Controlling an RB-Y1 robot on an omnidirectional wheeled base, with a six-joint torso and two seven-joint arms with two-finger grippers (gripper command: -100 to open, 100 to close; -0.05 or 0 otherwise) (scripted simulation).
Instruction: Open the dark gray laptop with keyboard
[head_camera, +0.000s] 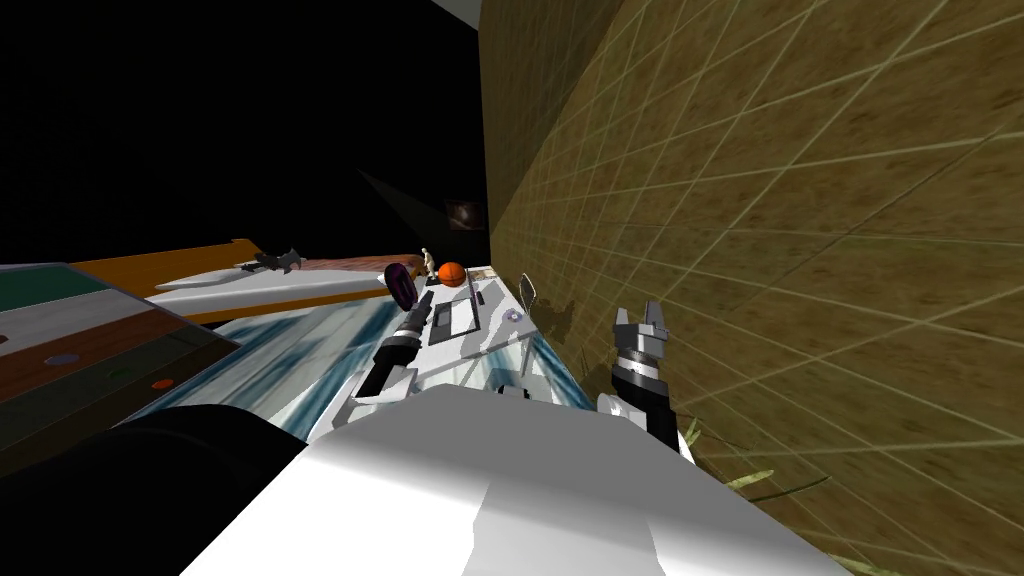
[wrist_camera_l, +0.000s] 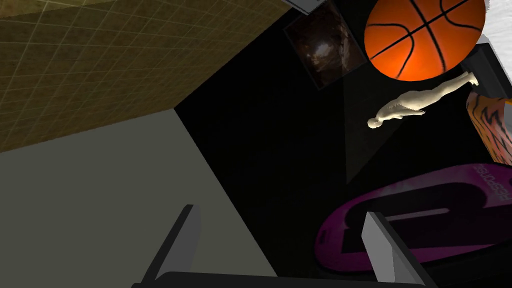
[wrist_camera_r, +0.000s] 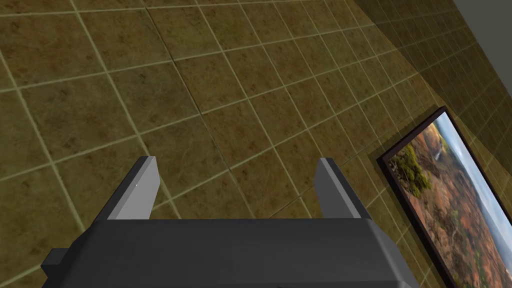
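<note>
I am in a home, a study corner: the worktop (head_camera: 505, 350) at my 12 o'clock carries a laptop (head_camera: 455, 320), a basketball (wrist_camera_l: 425, 37) and a small figurine (wrist_camera_l: 415, 102); a framed landscape picture (wrist_camera_r: 450, 200) hangs on the tiled wall (head_camera: 750, 200) at 2 o'clock.

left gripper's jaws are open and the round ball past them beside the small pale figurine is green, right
Not green: the round ball is an orange basketball with black lines, as the left wrist view shows. The rest holds: the left gripper has its jaws open, and the small pale human figurine stands beside the ball.
</note>
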